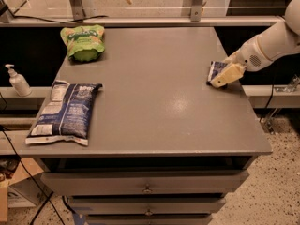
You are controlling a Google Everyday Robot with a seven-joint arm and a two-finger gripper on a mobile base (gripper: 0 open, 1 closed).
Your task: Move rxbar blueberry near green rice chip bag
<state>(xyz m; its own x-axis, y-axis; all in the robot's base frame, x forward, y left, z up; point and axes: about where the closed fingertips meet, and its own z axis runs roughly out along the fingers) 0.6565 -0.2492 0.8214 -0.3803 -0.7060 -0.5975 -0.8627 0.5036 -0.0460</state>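
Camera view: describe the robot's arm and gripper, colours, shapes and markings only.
The arm is white, thick and rounded, with a small dotted grille near its wrist. The gripper, at the right edge of the table, is a cream-tan wedge. No cables or lettering show on either.

Tool [225, 76] at rxbar blueberry [214, 69], table [154, 107] right edge.
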